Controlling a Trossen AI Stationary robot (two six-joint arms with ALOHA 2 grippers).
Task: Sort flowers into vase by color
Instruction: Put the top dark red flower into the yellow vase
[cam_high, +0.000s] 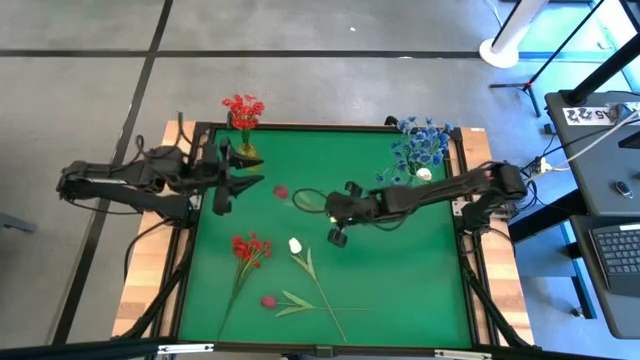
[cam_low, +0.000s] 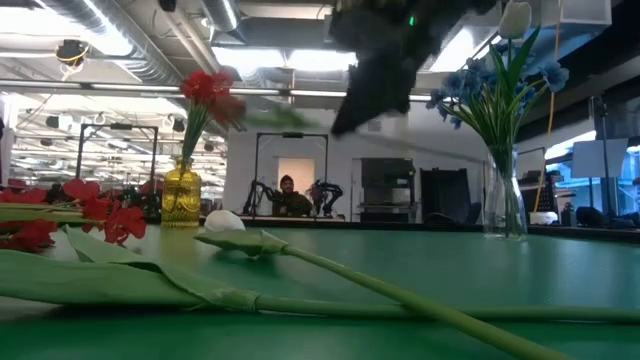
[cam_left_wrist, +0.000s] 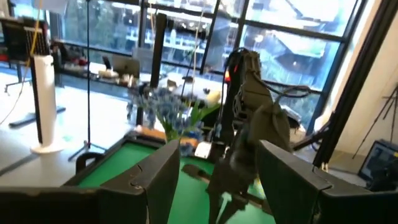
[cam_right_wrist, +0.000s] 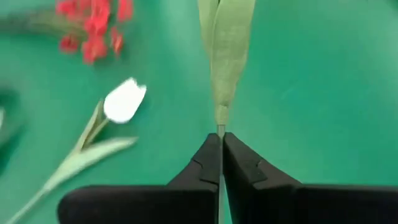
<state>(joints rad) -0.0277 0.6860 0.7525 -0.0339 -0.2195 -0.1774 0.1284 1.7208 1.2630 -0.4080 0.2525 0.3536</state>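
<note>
My right gripper (cam_high: 335, 207) hangs over the middle of the green table, shut on a flower with green leaves (cam_right_wrist: 225, 56) and a dark red bud (cam_high: 281, 190). At the table's far left, my left gripper (cam_high: 228, 187) stands open and holds nothing. On the table near the front lie a red cluster stem (cam_high: 250, 247), a white tulip (cam_high: 296, 245) and another dark red bud stem (cam_high: 268, 300). A yellow vase (cam_low: 181, 195) at the far left holds red flowers (cam_high: 243, 107). Blue flowers (cam_high: 420, 140) fill a clear vase (cam_low: 505, 205) at the far right. My right gripper pinches the stem just below the leaves between its two fingertips. The fingers slant down from the table's right side and lie along the stem. The flower reaches out past the tips toward the table's left, with its bud (cam_high: 281, 190) farthest out. The low view shows a green blur (cam_low: 285, 115) in the air above the table.
The table has a raised dark frame (cam_high: 330, 128) around the green mat. The loose flowers lie at the near left and middle. The near right part of the mat (cam_high: 420, 270) is bare. A white pole base (cam_high: 500, 50) and a desk with a keyboard (cam_high: 620, 250) stand off the table.
</note>
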